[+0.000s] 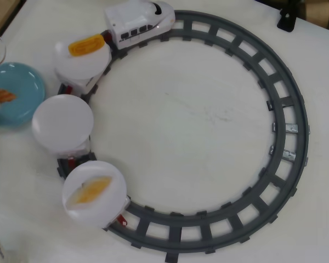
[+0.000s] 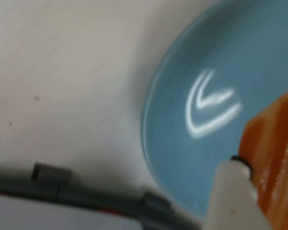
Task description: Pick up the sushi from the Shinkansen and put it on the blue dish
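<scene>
Blue and glossy, the blue dish point(image 1: 19, 87) lies on the white counter point(image 1: 186, 115) at the left edge of the overhead view, just beside the grey circular track point(image 1: 296, 109). We see the sushi point(image 1: 4, 96), orange-red with pale stripes, over the left part of this dish, partly cut by the picture edge.

In the wrist view the sushi point(image 2: 273, 158) fills the lower right corner, above the dish surface point(image 2: 221, 57), which carries a bright curved reflection. One pale finger point(image 2: 233, 199) of the tool touches the left side of the sushi. The other finger is outside the picture, so we cannot tell if the tool is clenched or released.

On the track, at the top of the overhead view, stands the Shinkansen point(image 1: 140, 22), white with dark windows. Behind it follow three round white plates. The first plate point(image 1: 82, 57) carries a plain orange piece point(image 1: 86, 45), the middle plate point(image 1: 63, 122) carries nothing, and the last plate point(image 1: 94, 192) carries a pale yellow piece point(image 1: 93, 189).
</scene>
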You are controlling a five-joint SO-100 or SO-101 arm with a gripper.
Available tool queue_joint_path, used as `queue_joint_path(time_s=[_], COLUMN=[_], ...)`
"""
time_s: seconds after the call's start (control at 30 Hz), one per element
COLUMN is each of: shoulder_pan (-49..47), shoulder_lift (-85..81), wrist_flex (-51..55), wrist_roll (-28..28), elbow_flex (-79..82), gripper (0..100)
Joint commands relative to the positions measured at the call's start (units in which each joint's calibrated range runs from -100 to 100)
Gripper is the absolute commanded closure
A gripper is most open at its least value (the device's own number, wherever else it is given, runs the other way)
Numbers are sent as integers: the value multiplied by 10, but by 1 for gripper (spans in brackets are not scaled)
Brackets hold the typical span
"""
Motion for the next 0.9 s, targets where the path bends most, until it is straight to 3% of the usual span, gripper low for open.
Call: queue_joint_path(time_s=[0.0,0.4,0.67,0.87], shoulder_pan=[-9,-3,17,21], shoulder_lift=[36,204,228,227], wrist_flex=[-1,-6,3,46], wrist_roll=[-4,8,18,33], elbow_flex=[-83,-268,-291,-302], gripper=[97,97,74,71])
